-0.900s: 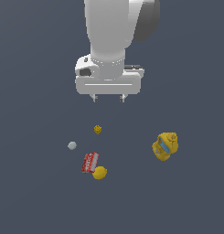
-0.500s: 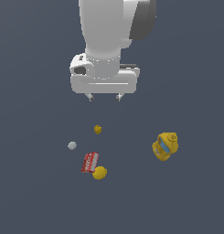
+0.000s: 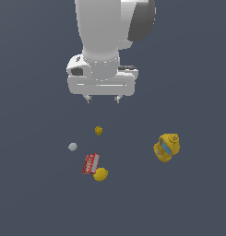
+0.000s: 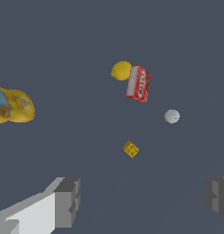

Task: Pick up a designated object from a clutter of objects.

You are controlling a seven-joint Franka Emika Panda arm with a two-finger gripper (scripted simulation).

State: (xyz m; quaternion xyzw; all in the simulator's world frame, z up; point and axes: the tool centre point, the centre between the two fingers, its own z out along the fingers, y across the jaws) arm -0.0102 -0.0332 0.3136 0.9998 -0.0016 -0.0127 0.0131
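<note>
Gripper (image 3: 103,99) high overhead, jaws spread and empty; small plain yellow rounded lemon-like ball (image 3: 100,174) touching flat red packet (image 3: 91,163) (likely light, rigid, roll-prone): best pinched across its middle.

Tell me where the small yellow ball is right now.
In the exterior view the yellow ball lies low and left of centre, right beside the red packet, well below the open gripper.

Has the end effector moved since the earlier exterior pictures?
Yes. The end effector has shifted toward the exterior view's left, judged against the fixed tiny yellow cube-like block.
</note>
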